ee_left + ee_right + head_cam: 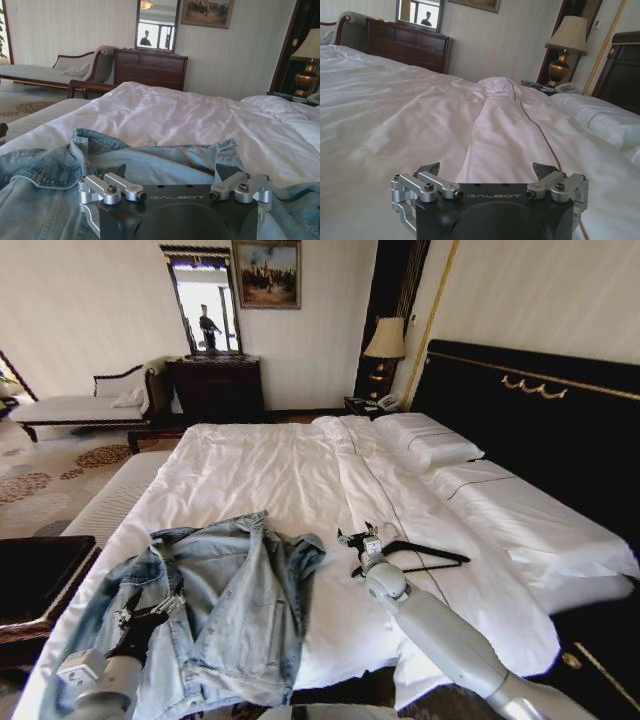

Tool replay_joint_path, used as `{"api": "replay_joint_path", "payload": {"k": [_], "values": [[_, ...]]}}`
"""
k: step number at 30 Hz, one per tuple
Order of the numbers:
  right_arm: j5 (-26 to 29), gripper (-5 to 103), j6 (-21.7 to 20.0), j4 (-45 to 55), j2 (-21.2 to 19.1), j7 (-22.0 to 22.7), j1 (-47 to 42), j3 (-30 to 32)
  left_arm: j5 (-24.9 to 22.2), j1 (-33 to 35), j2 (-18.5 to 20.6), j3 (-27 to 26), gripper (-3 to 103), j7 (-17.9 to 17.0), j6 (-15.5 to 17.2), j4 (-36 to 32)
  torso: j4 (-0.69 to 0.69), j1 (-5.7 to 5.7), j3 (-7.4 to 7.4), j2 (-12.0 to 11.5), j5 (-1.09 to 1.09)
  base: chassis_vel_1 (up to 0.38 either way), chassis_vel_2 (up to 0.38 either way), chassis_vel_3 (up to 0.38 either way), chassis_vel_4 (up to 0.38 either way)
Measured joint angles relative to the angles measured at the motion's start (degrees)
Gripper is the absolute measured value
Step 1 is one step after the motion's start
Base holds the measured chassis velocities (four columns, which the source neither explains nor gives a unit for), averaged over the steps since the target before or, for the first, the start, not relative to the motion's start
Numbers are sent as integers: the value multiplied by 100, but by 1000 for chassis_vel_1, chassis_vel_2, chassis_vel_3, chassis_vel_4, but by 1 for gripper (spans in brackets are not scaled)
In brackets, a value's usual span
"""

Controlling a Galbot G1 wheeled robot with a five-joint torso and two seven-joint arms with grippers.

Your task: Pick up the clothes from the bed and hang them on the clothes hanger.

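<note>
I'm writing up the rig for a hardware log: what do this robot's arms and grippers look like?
Both arms are smooth light-grey cylindrical links, the right arm with a rounded silver wrist joint. Each gripper, left gripper and right gripper, has a black block body lettered GALBOT in grey, silver metal linkage bars with dark bolts, and dark pointed fingertips.

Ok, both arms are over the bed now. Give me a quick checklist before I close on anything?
1. Light-blue denim jacket lying flat on the white bed: ok.
2. Left gripper over the jacket, open: ok.
3. Left gripper holding fabric: not ok, nothing gripped.
4. Slim black triangular hanger lying free on the sheet: ok.
5. Right gripper open beside the hanger: ok.
6. Hanger between the right gripper's fingers: not ok.
</note>
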Motion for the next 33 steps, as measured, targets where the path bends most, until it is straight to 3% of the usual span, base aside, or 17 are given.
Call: {"api": "replay_joint_path", "payload": {"k": [7, 11, 13, 15, 16, 20, 21, 25, 27, 29, 30, 33], "values": [[-33, 100, 127, 237, -303, -178, -221, 205, 34, -12, -21, 47, 100, 1, 3, -5, -2, 0, 1, 0, 4, -118, -115, 115, 108], [99, 100, 254, 437, -672, -513, -315, 430, 49, 3, -36, 50, 100, -2, 4, -8, 1, 0, -1, 0, -9, 39, 25, -31, -21], [243, 100, 283, 524, -871, -725, -346, 574, 50, 19, -43, 49, 100, -3, 1, -8, 5, 0, -1, 0, -4, 63, 75, -45, -53], [535, 100, 288, 588, -1280, -1170, -361, 796, 50, 37, -42, 58, 100, 15, -16, -7, 4, 0, -1, 0, -1, 32, 39, -7, -11], [535, 100, 288, 588, -1280, -1170, -361, 796, 50, 37, -42, 58, 100, 15, -16, -7, 4, 0, -1, 0, -1, 0, 0, 0, 0], [672, 100, 236, 352, -1860, -1975, -156, 986, 49, 9, -15, 113, 100, 36, -27, 12, -2, 0, 0, 0, 4, 0, 0, 0, 0], [672, 100, 236, 352, -1860, -1975, -156, 986, 49, 9, -15, 113, 100, 36, -27, 12, -2, 0, 0, 0, 4, 0, 0, 0, 0], [651, 100, -51, -26, -2241, -2744, 131, 1041, 59, -43, -8, 159, 100, 39, -30, 31, 0, 0, 0, 0, 1, 0, 0, 0, 0], [611, 100, -75, -120, -2320, -2921, 213, 1010, 66, -51, -12, 170, 100, 39, -34, 47, 0, 0, 0, 0, -2, 0, 0, 0, 0], [526, 100, -99, -277, -2409, -3177, 374, 913, 72, -54, -18, 184, 100, 40, -41, 61, 0, 0, 0, 0, -2, 0, 0, 0, 0], [419, 100, -101, -542, -2470, -3513, 678, 710, 79, -52, -36, 200, 100, 42, -45, 63, 2, 0, 0, 0, -1, 0, 0, 0, 0], [475, 100, -189, -694, -2526, -3798, 923, 489, 91, -43, -51, 208, 100, 44, -47, 60, 3, 0, 0, 0, 2, 0, 0, 0, 0]]}}
